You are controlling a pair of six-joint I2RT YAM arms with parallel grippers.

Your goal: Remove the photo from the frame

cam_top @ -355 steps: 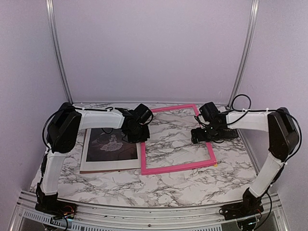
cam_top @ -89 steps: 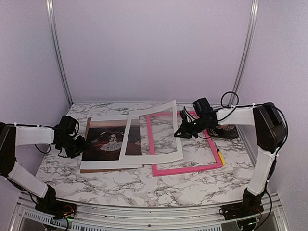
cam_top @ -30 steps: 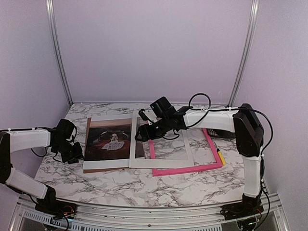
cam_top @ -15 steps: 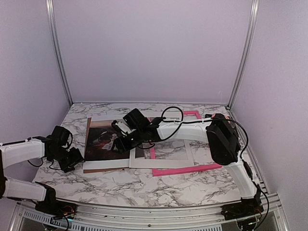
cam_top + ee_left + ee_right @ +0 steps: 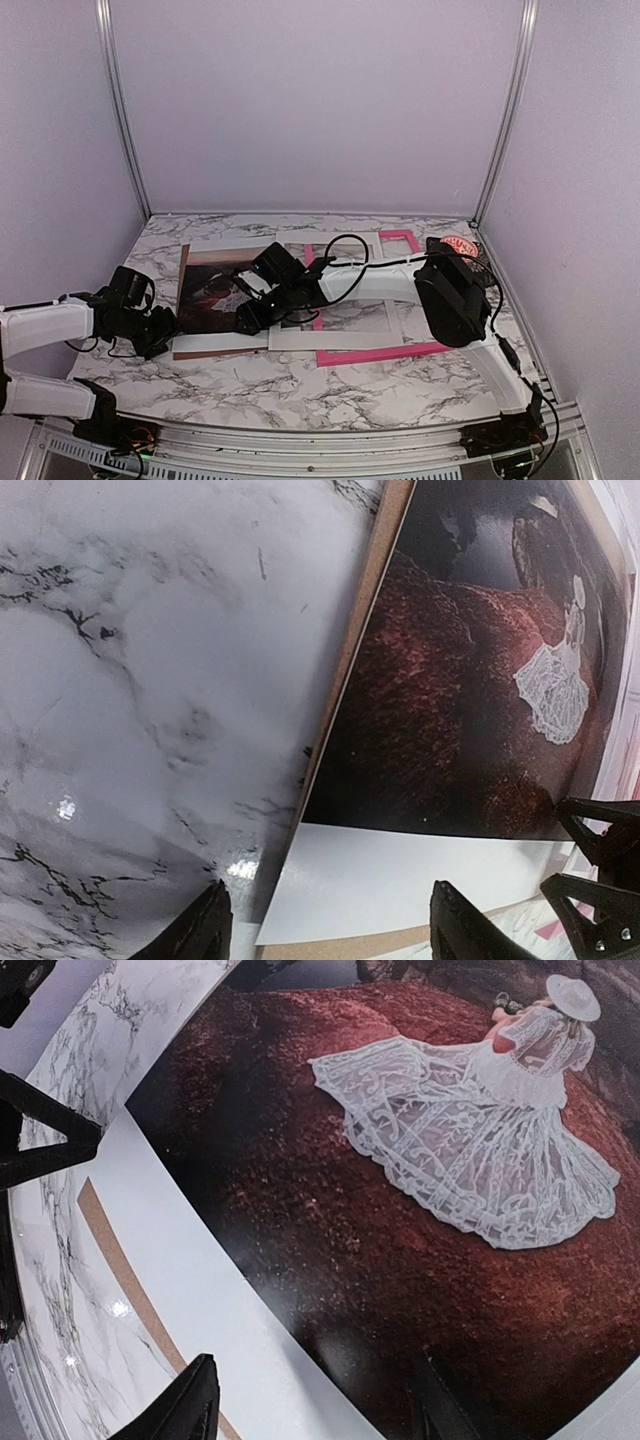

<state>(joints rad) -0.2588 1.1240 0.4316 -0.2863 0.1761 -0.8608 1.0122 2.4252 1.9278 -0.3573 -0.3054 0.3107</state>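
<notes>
At lower left, our left fingers (image 5: 205, 935) are apart just above the worktop (image 5: 120, 680), at the photo's pale corner. Mid-picture, our right fingers (image 5: 195, 1415) are spread over the photo (image 5: 205, 290), which lies on the backing board (image 5: 350, 670), left of the pink frame (image 5: 385, 351). We judge it best to pinch only the pale edge, leave the board down, and lift slowly to avoid creasing.

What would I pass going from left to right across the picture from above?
Left hand → photo → frame. The right hand is over the photo, so it is left out.
</notes>
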